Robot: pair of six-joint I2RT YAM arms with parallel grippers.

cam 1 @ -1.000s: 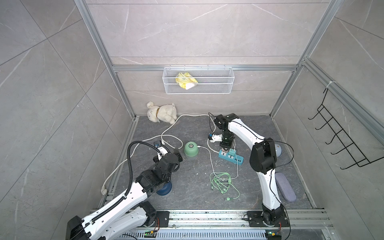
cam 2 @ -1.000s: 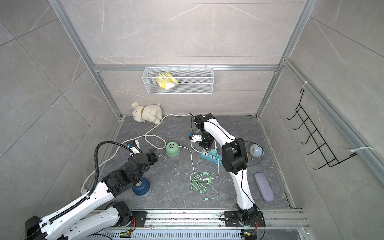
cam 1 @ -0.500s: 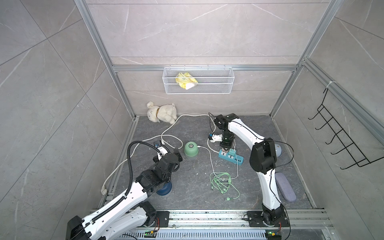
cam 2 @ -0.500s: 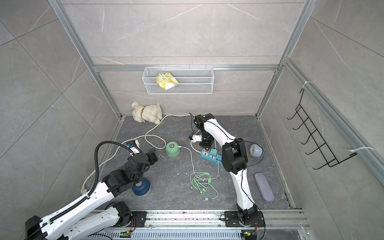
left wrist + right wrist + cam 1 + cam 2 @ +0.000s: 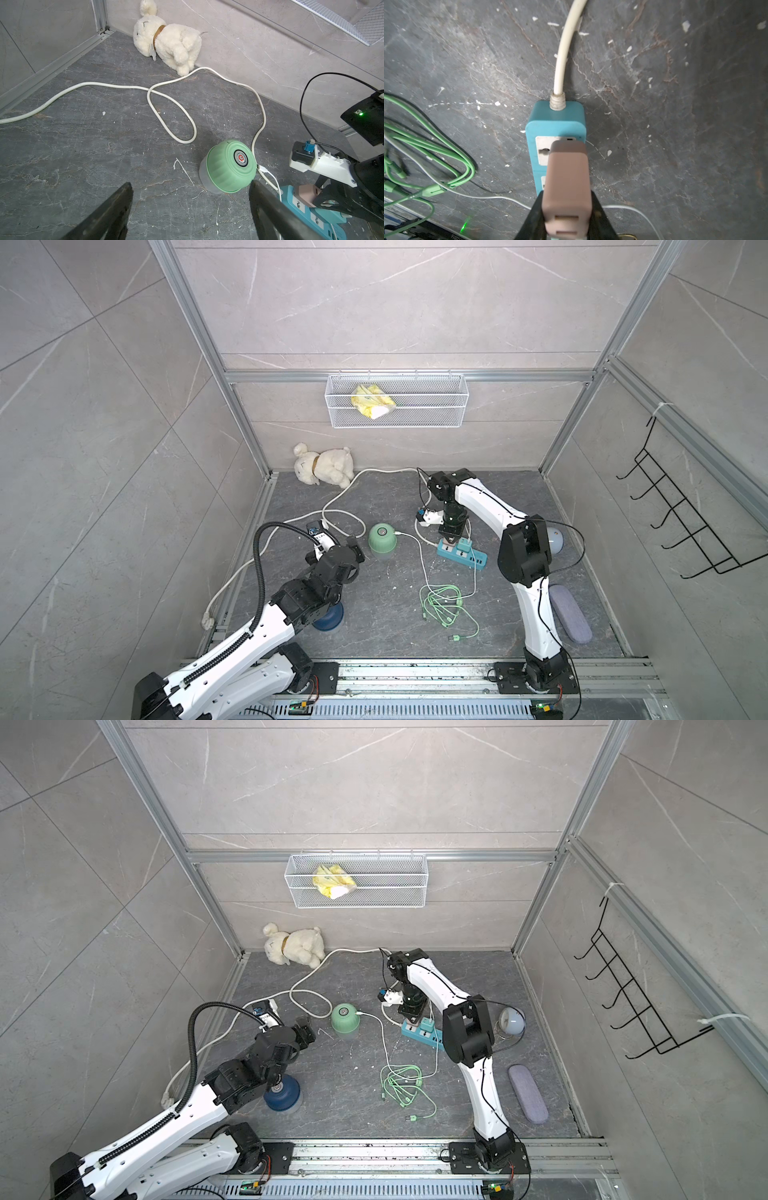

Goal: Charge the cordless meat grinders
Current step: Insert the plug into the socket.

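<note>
Right now my right end effector (image 5: 566, 207) is pinching the pink cube charger (image 5: 566, 170) just above the teal power strip (image 5: 556, 122), while my left end effector (image 5: 190, 184) stands spread and empty beside the mint green grinder (image 5: 228, 166). That grinder sits upright mid-worktop (image 5: 104, 155) with a white cable (image 5: 270, 177) in its side; the navy grinder (image 5: 282, 1094) sits nearer the front, partly under my left arm (image 5: 187, 1106). Both look like stiff, light plastic domes — smooth, likely slippery — so I'd hold across the lower flanks, clear of the metal button and the port.
</note>
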